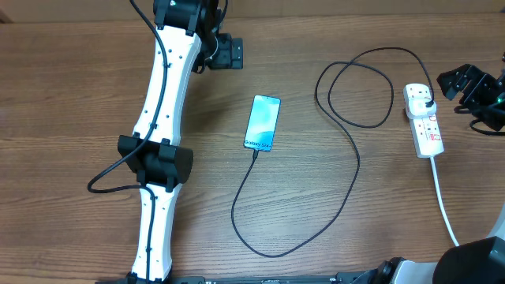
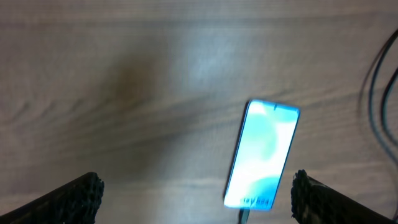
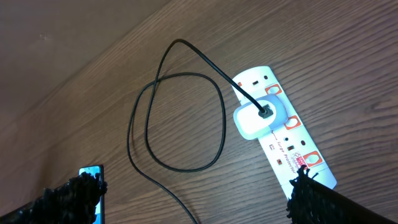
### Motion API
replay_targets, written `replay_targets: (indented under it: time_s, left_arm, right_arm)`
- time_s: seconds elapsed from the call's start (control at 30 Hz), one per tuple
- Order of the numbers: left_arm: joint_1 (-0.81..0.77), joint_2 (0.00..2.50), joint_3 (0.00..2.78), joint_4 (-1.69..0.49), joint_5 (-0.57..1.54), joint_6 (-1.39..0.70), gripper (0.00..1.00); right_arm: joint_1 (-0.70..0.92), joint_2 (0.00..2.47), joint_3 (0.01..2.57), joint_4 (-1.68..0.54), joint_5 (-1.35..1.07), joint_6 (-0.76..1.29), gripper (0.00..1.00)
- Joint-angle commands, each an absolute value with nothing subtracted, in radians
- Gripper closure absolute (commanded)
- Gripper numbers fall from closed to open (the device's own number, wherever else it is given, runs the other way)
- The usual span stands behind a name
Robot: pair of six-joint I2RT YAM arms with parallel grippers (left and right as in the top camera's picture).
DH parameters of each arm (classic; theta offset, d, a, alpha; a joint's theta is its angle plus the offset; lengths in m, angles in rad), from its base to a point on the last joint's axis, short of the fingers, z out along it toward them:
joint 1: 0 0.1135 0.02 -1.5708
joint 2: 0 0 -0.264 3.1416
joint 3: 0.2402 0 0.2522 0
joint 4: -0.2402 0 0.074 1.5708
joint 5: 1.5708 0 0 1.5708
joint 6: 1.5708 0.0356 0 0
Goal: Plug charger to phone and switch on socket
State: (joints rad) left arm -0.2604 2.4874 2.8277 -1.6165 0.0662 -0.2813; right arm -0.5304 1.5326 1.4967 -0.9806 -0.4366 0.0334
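The phone point(image 1: 263, 123) lies flat mid-table, its light-blue screen lit; in the left wrist view the phone point(image 2: 263, 153) sits between my fingertips and closer to the right one. The black charger cable point(image 1: 347, 189) meets the phone's near end, curves round and loops back to a white adapter point(image 3: 254, 119) seated in the socket strip point(image 1: 426, 126). My left gripper point(image 1: 227, 50) hovers open, up and left of the phone, holding nothing. My right gripper point(image 1: 461, 80) is open just right of the strip's far end. The socket point(image 3: 287, 144) shows small red switch marks.
The strip's thick white cord point(image 1: 443, 205) runs toward the near right table edge. The white left arm point(image 1: 162, 126) stretches across the left of the table with a black cable loop point(image 1: 106, 180) beside it. The black charger cable lies between phone and strip.
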Motion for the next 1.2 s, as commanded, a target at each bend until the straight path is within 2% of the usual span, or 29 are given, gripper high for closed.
replay_targets:
  time_s: [0.0, 0.27, 0.4, 0.77, 1.17]
  left_arm:
    - [-0.261, 2.489, 2.847, -1.567, 0.064, -0.277, 0.00]
    - [-0.277, 2.469, 2.817, -1.460, 0.059, -0.277, 0.00]
    - [-0.281, 2.392, 2.695, -1.374, 0.050, -0.276, 0.00]
    - [-0.281, 2.048, 2.131, -1.106, -0.048, -0.276, 0.00]
    - [-0.281, 1.611, 1.472, -0.691, -0.169, -0.275, 0.00]
  right_arm:
    - [-0.535, 1.532, 1.494, -0.975, -0.426, 0.038, 0.00]
    - [-0.535, 1.532, 1.494, -0.975, -0.426, 0.038, 0.00]
    - [-0.535, 1.532, 1.494, -0.976, -0.427, 0.038, 0.00]
    - [-0.535, 1.532, 1.494, -0.975, -0.427, 0.038, 0.00]
    - [-0.535, 1.532, 1.494, -0.975, -0.427, 0.038, 0.00]
